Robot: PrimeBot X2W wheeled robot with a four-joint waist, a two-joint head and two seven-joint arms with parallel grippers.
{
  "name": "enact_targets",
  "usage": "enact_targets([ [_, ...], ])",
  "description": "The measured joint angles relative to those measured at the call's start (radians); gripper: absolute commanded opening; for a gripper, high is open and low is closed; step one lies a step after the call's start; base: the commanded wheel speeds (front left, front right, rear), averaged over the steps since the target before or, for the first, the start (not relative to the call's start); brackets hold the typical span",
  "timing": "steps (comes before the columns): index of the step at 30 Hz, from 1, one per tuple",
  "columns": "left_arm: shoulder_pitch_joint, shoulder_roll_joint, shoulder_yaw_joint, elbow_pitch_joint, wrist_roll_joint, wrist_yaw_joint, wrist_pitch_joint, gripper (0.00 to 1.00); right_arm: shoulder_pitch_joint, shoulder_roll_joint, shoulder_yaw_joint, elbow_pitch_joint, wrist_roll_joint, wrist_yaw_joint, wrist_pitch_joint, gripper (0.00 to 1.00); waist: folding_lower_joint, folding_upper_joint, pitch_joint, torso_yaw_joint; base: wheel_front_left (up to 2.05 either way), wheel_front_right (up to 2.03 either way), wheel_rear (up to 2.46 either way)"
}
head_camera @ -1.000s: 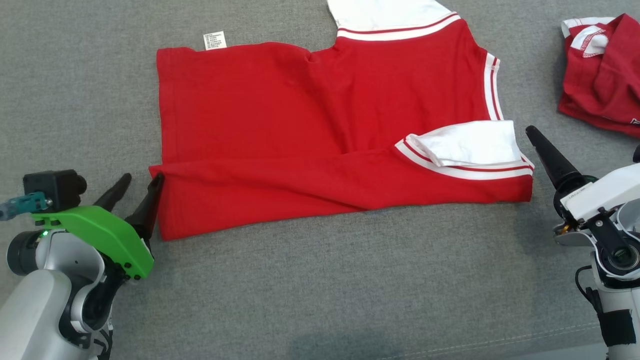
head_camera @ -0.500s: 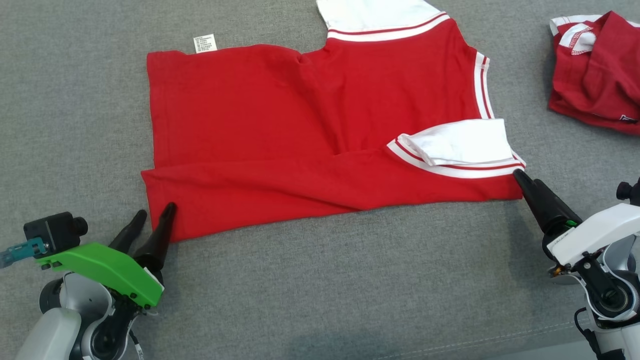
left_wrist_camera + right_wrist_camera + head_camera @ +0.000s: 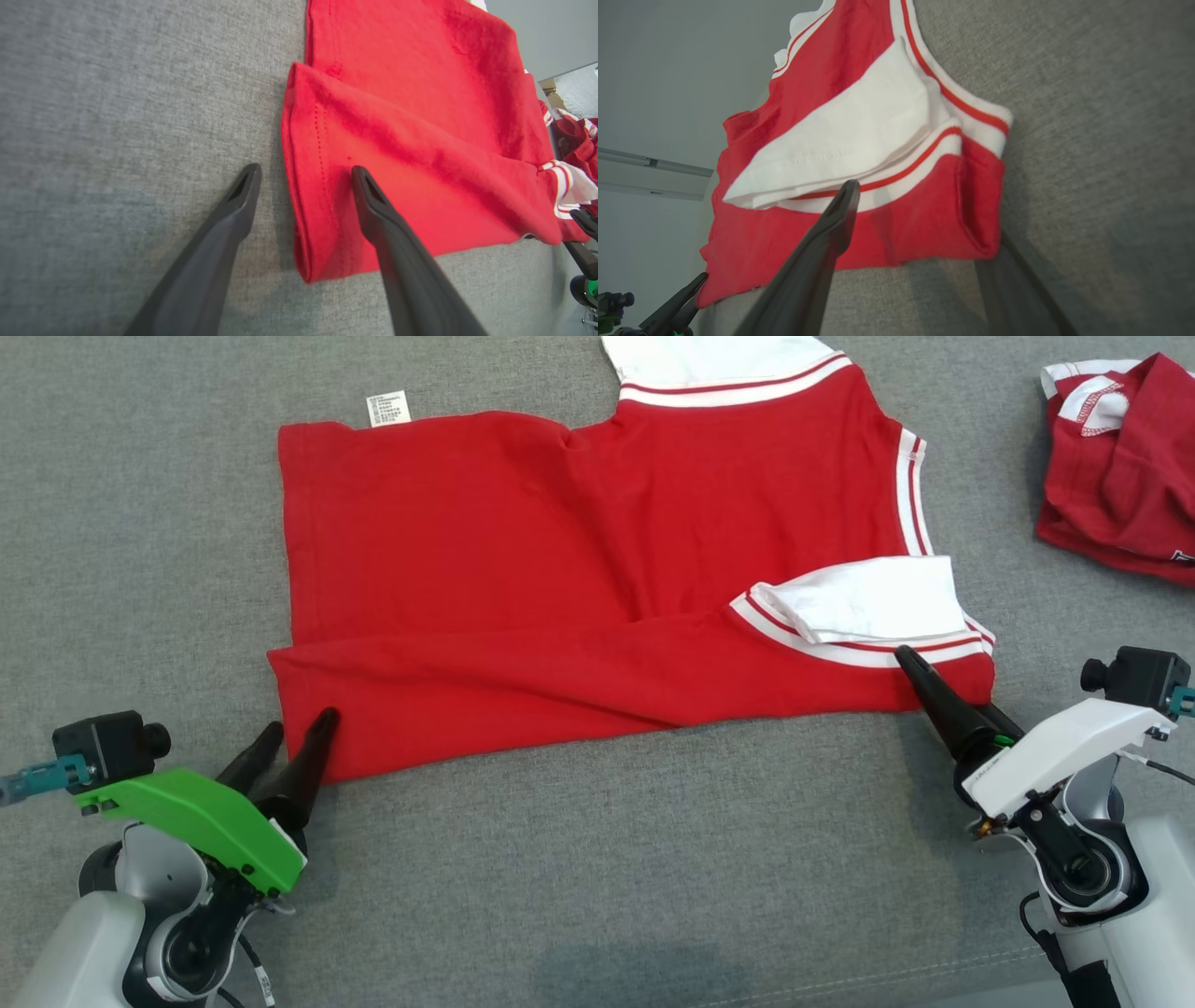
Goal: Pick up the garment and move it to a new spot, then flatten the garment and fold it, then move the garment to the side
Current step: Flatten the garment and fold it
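Note:
The garment (image 3: 560,560), a red shirt with white striped sleeves, lies spread on the grey fabric surface (image 3: 597,877), its near long edge folded over. My left gripper (image 3: 297,728) stands open at the near left corner. In the left wrist view one finger rests over the folded hem (image 3: 317,196) and the other over bare grey fabric, so the left gripper (image 3: 304,169) straddles the edge. My right gripper (image 3: 948,686) is open at the near right corner. One fingertip (image 3: 850,189) hovers above the white sleeve band; the other finger runs under the red corner (image 3: 971,210).
A second, darker red garment (image 3: 1116,467) lies crumpled at the far right; it also shows in the left wrist view as a dark red heap (image 3: 577,140). A white care label (image 3: 387,408) sticks out at the shirt's far left edge. Bare grey fabric stretches along the near side.
My right gripper has moved from beside the sleeve in onto the shirt's near right corner. My left gripper has opened wider and slid down to the near left corner. The shirt stayed put.

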Motion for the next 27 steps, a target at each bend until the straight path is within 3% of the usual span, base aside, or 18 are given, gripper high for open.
enact_targets([
  [2, -0.008, -0.001, -0.005, 0.0, -0.005, 0.0, 0.018, 1.0, -0.011, 0.002, 0.008, 0.009, 0.0, 0.0, 0.001, 1.0, 0.0, 0.0, 0.001, 0.001, 0.0, 0.0, 0.0],
  [3, -0.012, -0.001, -0.008, 0.0, -0.012, 0.0, 0.028, 1.0, -0.017, 0.002, 0.012, 0.013, 0.0, 0.002, 0.003, 0.65, 0.0, 0.0, 0.001, 0.001, 0.0, 0.0, 0.0],
  [4, -0.014, -0.001, -0.01, -0.001, -0.017, 0.0, 0.037, 1.0, -0.021, 0.003, 0.014, 0.016, 0.0, 0.004, 0.003, 0.43, 0.0, 0.0, 0.001, 0.0, 0.0, 0.0, 0.0],
  [5, -0.015, -0.001, -0.013, -0.002, -0.018, 0.0, 0.041, 0.91, -0.024, 0.003, 0.015, 0.021, 0.0, 0.005, 0.003, 0.24, 0.0, 0.0, 0.001, 0.0, 0.0, 0.0, 0.0],
  [6, -0.018, 0.001, -0.02, -0.003, -0.018, 0.0, 0.057, 0.38, -0.028, 0.004, 0.018, 0.029, 0.001, 0.009, 0.007, 0.0, 0.0, 0.0, 0.001, 0.0, 0.0, 0.0, 0.0],
  [7, -0.019, 0.001, -0.021, -0.003, -0.02, 0.0, 0.061, 0.0, -0.031, 0.004, 0.019, 0.035, 0.003, 0.012, 0.008, 0.0, 0.0, 0.0, -0.001, 0.0, 0.0, 0.0, 0.0],
  [17, 0.052, 0.007, -0.012, -0.063, -0.12, -0.032, 0.121, 0.0, -0.004, -0.017, -0.018, 0.051, 0.058, 0.026, 0.012, 0.0, 0.0, 0.0, -0.055, 0.001, 0.0, 0.0, 0.0],
  [27, 0.222, 0.041, 0.006, -0.218, -0.191, -0.033, 0.161, 0.0, 0.21, -0.053, -0.061, -0.065, 0.14, 0.035, 0.03, 0.0, 0.0, 0.0, -0.092, 0.017, 0.0, 0.0, 0.0],
])
